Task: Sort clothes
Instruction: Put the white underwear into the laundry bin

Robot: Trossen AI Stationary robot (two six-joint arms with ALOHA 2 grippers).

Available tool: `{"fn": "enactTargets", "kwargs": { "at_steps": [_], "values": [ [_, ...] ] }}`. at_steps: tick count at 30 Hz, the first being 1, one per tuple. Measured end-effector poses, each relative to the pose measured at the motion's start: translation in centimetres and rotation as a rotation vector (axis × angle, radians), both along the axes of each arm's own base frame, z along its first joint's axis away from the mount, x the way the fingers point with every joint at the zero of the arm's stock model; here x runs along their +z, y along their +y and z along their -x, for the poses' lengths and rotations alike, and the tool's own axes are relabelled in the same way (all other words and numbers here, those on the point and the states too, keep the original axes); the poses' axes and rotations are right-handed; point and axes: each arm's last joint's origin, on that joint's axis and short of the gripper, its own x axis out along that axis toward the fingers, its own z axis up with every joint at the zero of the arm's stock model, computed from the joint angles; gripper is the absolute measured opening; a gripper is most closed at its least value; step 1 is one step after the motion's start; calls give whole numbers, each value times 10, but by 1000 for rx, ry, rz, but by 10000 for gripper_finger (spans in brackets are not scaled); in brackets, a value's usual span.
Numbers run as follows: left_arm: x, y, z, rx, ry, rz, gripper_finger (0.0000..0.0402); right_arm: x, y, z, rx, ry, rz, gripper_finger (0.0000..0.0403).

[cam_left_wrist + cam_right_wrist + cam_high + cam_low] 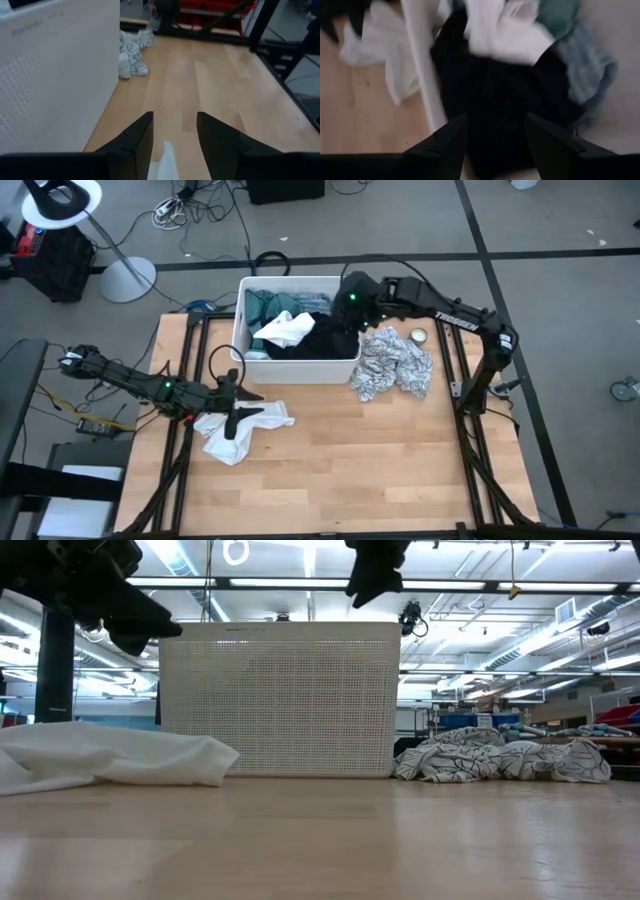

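Right claw (492, 137) spread over tub (243, 315), black garment (505, 95) hid in low view, left claw (174, 132) spread.

The right wrist view is smeared by motion: the black garment (510, 100) and white garment (505, 30) in the tub (422, 75) lose their edges. In the low view the tub wall (280, 700) hides everything inside. The white cloth (110, 760) is cut off at the left edge.
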Motion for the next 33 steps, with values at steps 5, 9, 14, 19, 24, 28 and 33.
{"fn": "enactTargets", "kwargs": {
  "at_steps": [5,9,14,19,24,28,33],
  "values": [
    [-9,0,3,-26,101,51,156,-2,16,2,28,50,-24,196],
    [-19,0,8,-12,210,127,156,4,31,5,41,41,2,194],
    [-28,1,13,21,319,182,156,15,53,17,40,30,82,189],
    [-34,2,18,19,403,212,156,24,75,40,28,-6,80,185],
    [-40,2,23,22,492,239,156,27,97,66,9,-49,34,185],
    [-45,4,27,60,553,255,156,19,114,88,-39,-57,42,185],
    [-50,3,26,85,609,249,156,-9,136,119,-108,-66,47,182]
  ]
}}
